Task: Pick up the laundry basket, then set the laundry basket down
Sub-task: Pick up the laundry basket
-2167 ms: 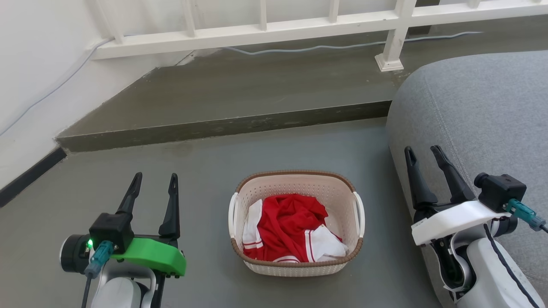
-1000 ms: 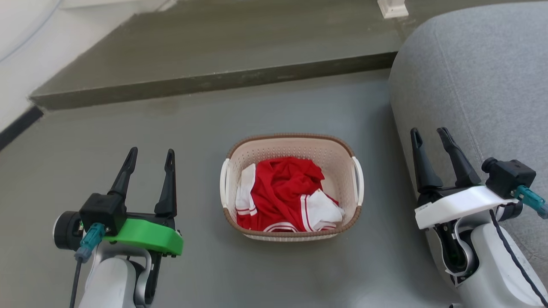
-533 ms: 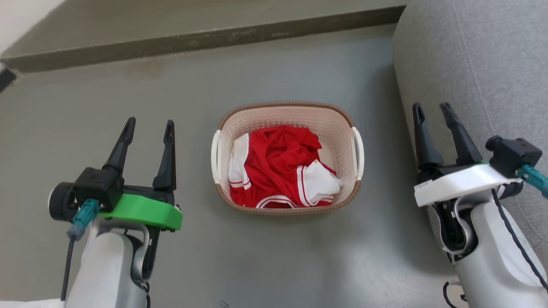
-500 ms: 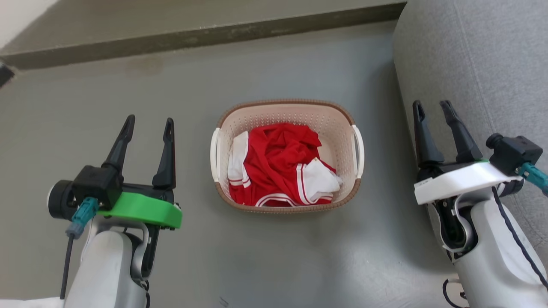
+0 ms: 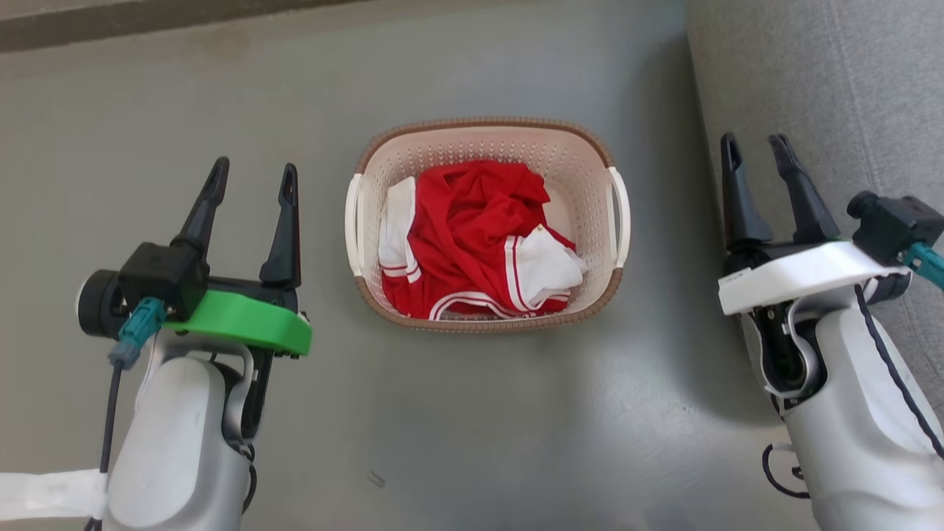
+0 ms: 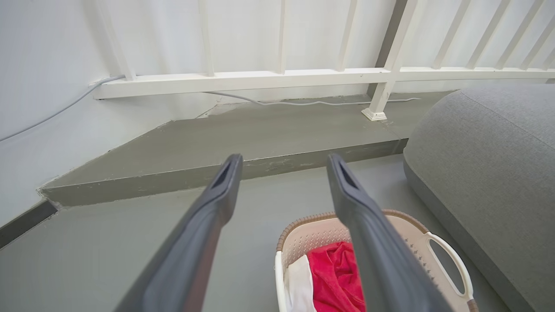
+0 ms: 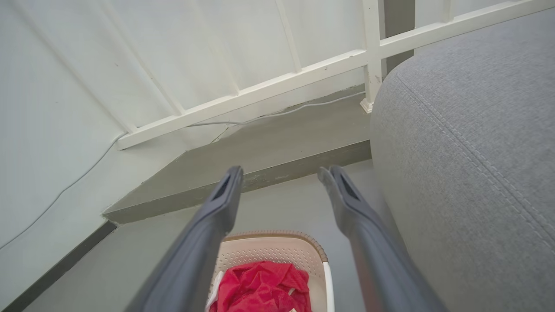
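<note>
Laundry basket (image 5: 483,141) is sitting on the grey floor (image 5: 479,413), upper centre of the head frame, with red-and-white clothing (image 5: 472,236) bundled inside.

Left gripper (image 5: 254,168) is hovering at frame left. Its fingers are spread wide and holding nothing, well apart from the white handle (image 5: 352,225) on that side.

Right gripper (image 5: 754,141) is hanging at frame right, likewise spread and empty. Its tips are lying over the edge of the grey cushion (image 5: 833,88), apart from the other handle (image 5: 623,221).

Reading this as the approach: nothing gripped yet.

To do it well:
- Both arms should be coming inward and down together.
- Each finger pair should be straddling its handle loop, not the perforated wall.
- The right arm is working close beside the cushion, so it should be watching for a snag there.
- The lift should be going up evenly, so the clothing is not tipping out.
</note>
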